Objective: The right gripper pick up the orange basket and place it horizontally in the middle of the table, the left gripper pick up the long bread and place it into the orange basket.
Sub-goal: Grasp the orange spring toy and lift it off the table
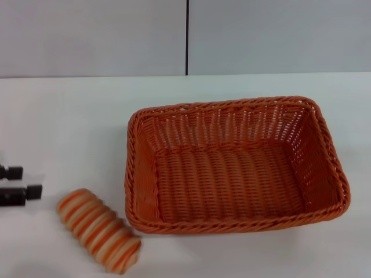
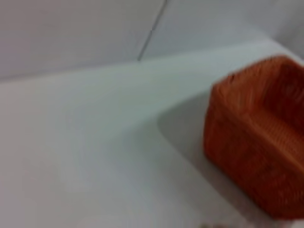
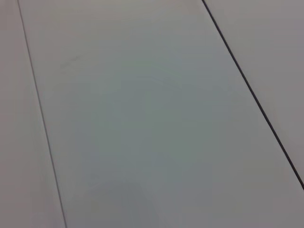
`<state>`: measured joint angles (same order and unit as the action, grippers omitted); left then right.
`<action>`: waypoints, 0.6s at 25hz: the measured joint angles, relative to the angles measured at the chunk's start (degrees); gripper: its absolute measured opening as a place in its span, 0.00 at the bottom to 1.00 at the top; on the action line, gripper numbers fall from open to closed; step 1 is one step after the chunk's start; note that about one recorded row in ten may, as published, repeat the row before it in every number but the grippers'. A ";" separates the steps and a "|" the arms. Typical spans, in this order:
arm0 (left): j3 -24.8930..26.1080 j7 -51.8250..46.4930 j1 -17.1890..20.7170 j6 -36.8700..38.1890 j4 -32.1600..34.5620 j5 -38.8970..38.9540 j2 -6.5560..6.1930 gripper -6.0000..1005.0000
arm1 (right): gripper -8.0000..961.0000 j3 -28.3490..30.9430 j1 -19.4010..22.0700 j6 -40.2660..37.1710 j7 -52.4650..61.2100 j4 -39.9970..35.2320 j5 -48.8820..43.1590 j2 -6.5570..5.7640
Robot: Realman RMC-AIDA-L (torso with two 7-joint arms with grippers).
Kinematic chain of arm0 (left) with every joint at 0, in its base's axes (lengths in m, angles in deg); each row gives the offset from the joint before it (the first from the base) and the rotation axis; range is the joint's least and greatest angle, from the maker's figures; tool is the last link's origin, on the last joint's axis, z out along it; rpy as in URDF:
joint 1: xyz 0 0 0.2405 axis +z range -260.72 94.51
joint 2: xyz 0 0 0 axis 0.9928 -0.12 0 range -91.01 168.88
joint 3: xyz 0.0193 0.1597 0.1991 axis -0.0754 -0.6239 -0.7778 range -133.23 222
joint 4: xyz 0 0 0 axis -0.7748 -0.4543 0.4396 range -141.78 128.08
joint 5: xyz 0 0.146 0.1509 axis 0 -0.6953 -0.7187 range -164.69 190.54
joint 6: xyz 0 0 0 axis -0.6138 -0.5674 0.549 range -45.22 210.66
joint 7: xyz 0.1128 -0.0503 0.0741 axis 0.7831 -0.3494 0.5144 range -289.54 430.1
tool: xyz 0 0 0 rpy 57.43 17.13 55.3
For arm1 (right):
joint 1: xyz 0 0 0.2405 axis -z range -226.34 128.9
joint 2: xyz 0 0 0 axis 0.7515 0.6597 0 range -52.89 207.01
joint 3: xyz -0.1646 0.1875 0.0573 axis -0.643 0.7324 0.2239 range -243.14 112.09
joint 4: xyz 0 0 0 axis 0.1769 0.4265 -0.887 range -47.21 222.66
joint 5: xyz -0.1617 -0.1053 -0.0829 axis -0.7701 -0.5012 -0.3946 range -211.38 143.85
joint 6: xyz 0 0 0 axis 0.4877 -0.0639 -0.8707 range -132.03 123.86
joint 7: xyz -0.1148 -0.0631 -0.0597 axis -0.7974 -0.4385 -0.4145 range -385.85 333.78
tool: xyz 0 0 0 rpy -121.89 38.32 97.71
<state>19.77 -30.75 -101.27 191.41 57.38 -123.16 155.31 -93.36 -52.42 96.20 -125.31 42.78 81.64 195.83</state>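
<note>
The orange basket (image 1: 232, 168) lies lengthwise across the middle of the white table (image 1: 69, 121), open side up and empty. It also shows in the left wrist view as the orange basket (image 2: 259, 142). The long bread (image 1: 98, 229), striped orange and cream, lies on the table just off the basket's front left corner. My left gripper (image 1: 23, 182) reaches in from the left edge of the head view, open, with nothing between its two black fingers, a short way left of the bread. The right gripper is out of view.
A grey wall with a dark vertical seam (image 1: 186, 37) stands behind the table. The right wrist view shows only grey panels (image 3: 152, 114) with thin dark seams.
</note>
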 joint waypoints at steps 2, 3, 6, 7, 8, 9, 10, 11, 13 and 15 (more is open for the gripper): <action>-0.69 -0.05 -0.09 -0.35 0.01 -1.63 0.42 0.72 | 0.44 0.06 -0.47 -0.15 -0.03 0.66 -0.05 -0.03; -0.88 0.02 -0.16 -0.54 -0.14 -2.40 0.70 0.72 | 0.44 0.08 -0.68 -0.20 -0.05 1.04 -0.05 -0.06; -1.06 0.59 -0.26 -0.91 -0.88 -3.39 1.44 0.72 | 0.44 0.15 -1.21 -0.27 -0.10 1.59 -0.05 -0.09; -1.16 0.70 -0.26 -1.18 -1.34 -3.37 1.54 0.72 | 0.44 0.16 -1.40 -0.27 -0.11 1.61 -0.06 -0.09; -1.23 0.83 -0.27 -1.47 -1.82 -3.31 1.61 0.72 | 0.44 0.16 -1.53 -0.27 -0.12 1.62 -0.08 -0.10; -1.37 1.75 -0.29 -2.61 -3.63 -2.86 1.74 0.71 | 0.44 0.17 -1.69 -0.27 -0.13 1.68 -0.10 -0.09; -1.37 1.75 -0.29 -2.61 -3.63 -2.86 1.74 0.71 | 0.44 0.17 -1.69 -0.27 -0.13 1.68 -0.10 -0.09; -1.40 2.48 -0.30 -3.42 -4.85 -2.65 1.80 0.71 | 0.44 0.18 -1.72 -0.27 -0.13 1.73 -0.10 -0.07; -1.41 3.65 -0.40 -5.01 -7.17 -2.49 1.84 0.71 | 0.44 0.20 -1.74 -0.27 -0.13 1.95 -0.10 -0.03; -1.43 4.96 -0.68 -6.58 -10.14 -2.49 1.83 0.71 | 0.44 0.21 -1.75 -0.27 -0.13 2.33 -0.10 -0.03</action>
<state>18.33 -25.79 -101.95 184.83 47.24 -125.65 157.14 -93.15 -54.17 95.93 -125.44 45.10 81.54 195.80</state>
